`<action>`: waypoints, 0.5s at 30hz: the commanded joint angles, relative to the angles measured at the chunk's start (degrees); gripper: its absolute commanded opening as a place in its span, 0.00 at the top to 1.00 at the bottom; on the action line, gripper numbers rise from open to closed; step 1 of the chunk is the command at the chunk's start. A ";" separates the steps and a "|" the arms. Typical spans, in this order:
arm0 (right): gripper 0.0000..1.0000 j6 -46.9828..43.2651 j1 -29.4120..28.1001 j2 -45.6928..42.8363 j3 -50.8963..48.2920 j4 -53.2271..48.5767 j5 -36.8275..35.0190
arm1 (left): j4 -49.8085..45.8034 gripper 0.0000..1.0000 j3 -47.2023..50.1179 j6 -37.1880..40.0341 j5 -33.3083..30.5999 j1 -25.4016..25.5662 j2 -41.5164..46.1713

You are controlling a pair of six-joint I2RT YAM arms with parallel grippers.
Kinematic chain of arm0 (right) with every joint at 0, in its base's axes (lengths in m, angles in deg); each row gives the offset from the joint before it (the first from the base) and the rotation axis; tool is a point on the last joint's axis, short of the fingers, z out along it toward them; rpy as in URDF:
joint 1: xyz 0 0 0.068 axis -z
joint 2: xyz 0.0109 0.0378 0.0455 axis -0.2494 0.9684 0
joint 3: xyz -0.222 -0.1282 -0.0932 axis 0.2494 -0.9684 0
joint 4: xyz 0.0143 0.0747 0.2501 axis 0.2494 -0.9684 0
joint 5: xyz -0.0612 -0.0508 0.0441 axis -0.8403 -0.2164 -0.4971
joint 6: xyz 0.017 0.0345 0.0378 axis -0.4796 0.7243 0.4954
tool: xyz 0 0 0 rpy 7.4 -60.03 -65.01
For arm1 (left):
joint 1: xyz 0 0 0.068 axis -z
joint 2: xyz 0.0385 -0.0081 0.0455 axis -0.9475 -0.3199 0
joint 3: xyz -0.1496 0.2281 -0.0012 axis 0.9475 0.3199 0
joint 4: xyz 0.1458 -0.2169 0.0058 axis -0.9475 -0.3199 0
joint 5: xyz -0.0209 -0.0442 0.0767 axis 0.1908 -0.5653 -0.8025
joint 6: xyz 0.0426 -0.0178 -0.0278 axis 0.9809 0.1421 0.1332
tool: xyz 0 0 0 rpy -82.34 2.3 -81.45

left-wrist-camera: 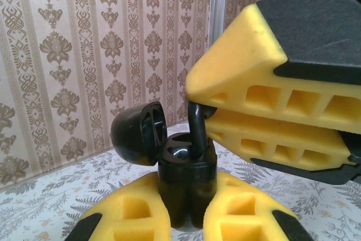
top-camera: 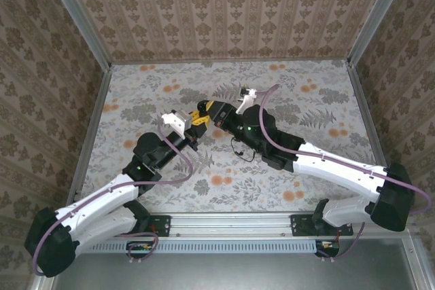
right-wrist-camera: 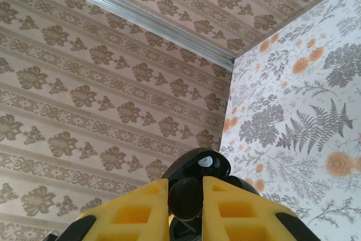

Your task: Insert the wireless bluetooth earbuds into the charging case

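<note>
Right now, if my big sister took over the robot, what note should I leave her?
Left pincer: shut on the black charging case, over the table, with its lid flipped open.
Right pincer: shut on a black earbud, whose lower end is at the case's open socket.
Done: the case is gripped and open, and the earbud has been brought to it.
Left: push the earbud fully in and let go. After that, probably put in any other earbuds and close the lid.
</note>
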 commanded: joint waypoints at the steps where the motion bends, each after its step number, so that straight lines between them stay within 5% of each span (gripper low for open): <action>1: 0.83 -1.75 -0.81 1.01 1.58 -2.97 -2.00 | 3.23 1.00 -1.72 1.10 -0.88 0.42 0.29; 15: 0.81 -2.02 -2.08 0.51 0.50 -4.14 -3.65 | 3.79 1.00 -1.80 1.51 -2.03 0.53 0.31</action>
